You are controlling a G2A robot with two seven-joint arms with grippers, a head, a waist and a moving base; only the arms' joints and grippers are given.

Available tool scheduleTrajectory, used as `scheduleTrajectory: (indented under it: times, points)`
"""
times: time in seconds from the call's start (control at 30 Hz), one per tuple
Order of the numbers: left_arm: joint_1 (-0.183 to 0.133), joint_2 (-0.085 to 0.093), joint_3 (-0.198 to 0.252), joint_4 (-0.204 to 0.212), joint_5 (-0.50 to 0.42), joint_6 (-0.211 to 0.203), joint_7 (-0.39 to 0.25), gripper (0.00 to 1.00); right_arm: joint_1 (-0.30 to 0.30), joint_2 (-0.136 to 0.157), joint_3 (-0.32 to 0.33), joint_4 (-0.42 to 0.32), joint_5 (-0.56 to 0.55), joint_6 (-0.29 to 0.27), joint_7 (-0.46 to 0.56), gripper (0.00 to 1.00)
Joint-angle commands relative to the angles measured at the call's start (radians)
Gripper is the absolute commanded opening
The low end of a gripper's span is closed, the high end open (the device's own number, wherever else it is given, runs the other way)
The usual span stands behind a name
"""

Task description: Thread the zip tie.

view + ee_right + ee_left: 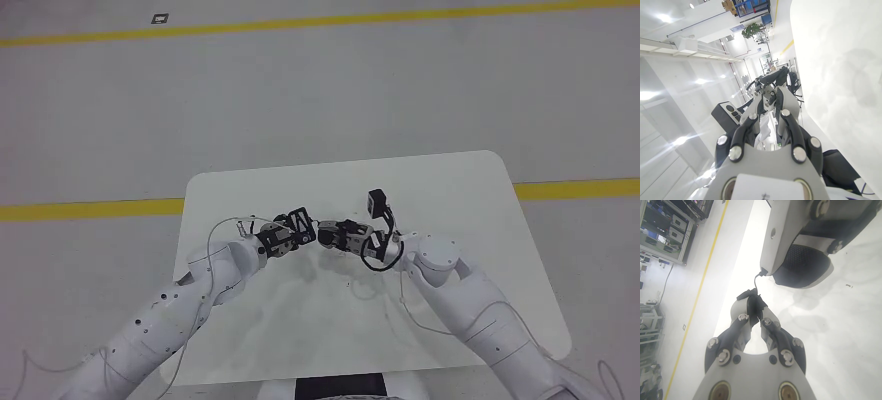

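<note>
My left tool (755, 306) is clamped on the zip tie (748, 293). The tie's black end is pinched right at the tip of the tool and sticks out a little to one side. From there a thin black strand curves away and meets the tip of my right tool (327, 236), which faces the left one nose to nose, just beside it. My right tool is partly open. Both hang above the middle of the white table (450, 200), my arms coming in from either side. A small dark speck (849, 285) lies on the table nearby. Past the table's far edge is grey floor (300, 100) with a yellow line (300, 22) across it.
</note>
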Motion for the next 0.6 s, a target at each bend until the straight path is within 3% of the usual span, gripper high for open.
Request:
scheduleTrajectory:
  times: [0.0,0.57]
  points:
    - [0.000,0.000,0.000,0.000,0.000,0.000,0.000,0.00,-0.002,0.000,0.002,-0.002,0.000,0.000,0.001,0.17]
    - [0.000,0.000,0.000,0.000,0.000,0.000,0.000,0.00,-0.006,-0.001,0.010,-0.004,0.001,-0.001,0.002,0.15]
